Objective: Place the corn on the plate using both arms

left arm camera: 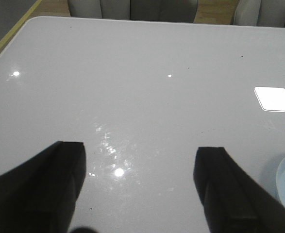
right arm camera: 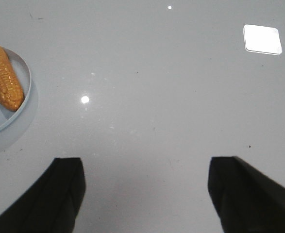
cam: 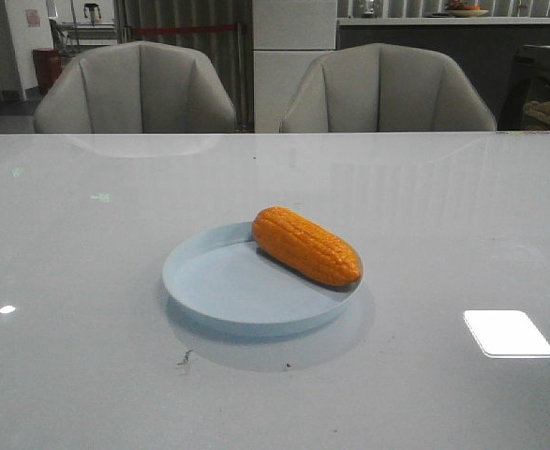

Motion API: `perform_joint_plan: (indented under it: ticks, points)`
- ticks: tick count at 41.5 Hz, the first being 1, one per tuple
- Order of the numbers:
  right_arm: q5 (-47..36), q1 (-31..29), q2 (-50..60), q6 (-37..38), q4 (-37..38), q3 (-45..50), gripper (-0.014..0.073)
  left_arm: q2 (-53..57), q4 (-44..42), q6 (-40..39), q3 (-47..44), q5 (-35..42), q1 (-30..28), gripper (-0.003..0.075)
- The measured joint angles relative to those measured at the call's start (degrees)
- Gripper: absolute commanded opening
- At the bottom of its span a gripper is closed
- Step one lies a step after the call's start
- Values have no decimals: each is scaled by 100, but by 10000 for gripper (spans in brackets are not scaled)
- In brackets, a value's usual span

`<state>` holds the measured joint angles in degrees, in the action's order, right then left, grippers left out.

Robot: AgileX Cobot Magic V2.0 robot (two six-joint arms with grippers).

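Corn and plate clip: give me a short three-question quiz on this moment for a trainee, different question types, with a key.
1. True or false: the corn lies on the plate.
2. Multiple choice: on which part of the plate does the corn rest in the front view? A) the near left rim B) the far right side C) the exact centre
3. Fill in: both the left pincer and the right pincer are ____ and hold nothing.

Key: 1 true; 2 B; 3 open. The wrist views show each pincer's fingers spread wide above bare table.
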<state>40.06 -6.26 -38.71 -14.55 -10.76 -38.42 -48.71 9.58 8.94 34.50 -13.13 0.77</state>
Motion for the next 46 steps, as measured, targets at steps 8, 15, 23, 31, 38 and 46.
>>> perform_joint_plan:
  ticks: [8, 15, 23, 31, 38, 46]
  points:
    - [9, 0, 0, -2, 0, 0, 623, 0, 0, 0, 0, 0, 0, 527]
    - [9, 0, 0, -2, 0, 0, 623, 18, -195, 0, 0, 0, 0, 450]
    - [9, 0, 0, -2, 3, 0, 623, 691, -297, 0, -194, -15, 23, 120]
    - [9, 0, 0, -12, 3, 0, 623, 1838, -310, 0, -761, 40, 23, 97]
    - [9, 0, 0, -12, 13, 0, 623, 2969, -310, 0, -1511, 50, 23, 97]
    - [9, 0, 0, -12, 13, 0, 623, 4257, -310, 0, -2293, 95, 23, 97]
